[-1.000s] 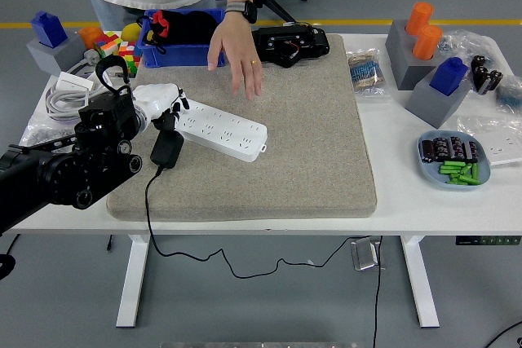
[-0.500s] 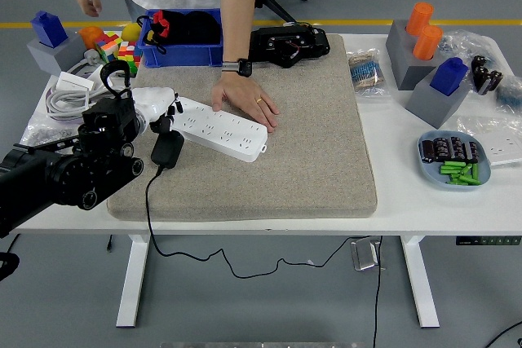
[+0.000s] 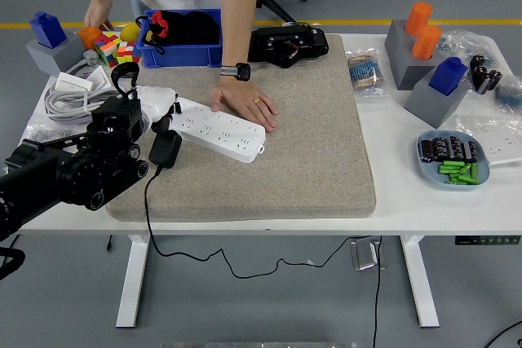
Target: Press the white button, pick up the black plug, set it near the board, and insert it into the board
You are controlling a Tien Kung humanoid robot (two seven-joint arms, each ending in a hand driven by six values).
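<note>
- The left hand (image 3: 157, 104) has been shifted slightly down since the earlier frame; the person's hand (image 3: 245, 105) stays pressed on the power strip (image 3: 216, 128).
- The black plug (image 3: 165, 147) is seen just below the white hand, on the grey mat (image 3: 310, 144).
- Whether the plug is gripped cannot be told.
- The surface (image 3: 424, 193) carries the mat.

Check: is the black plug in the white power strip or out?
Out. The black plug lies on the grey mat beside the white power strip, below its left end, prongs not seated in any socket.
</note>
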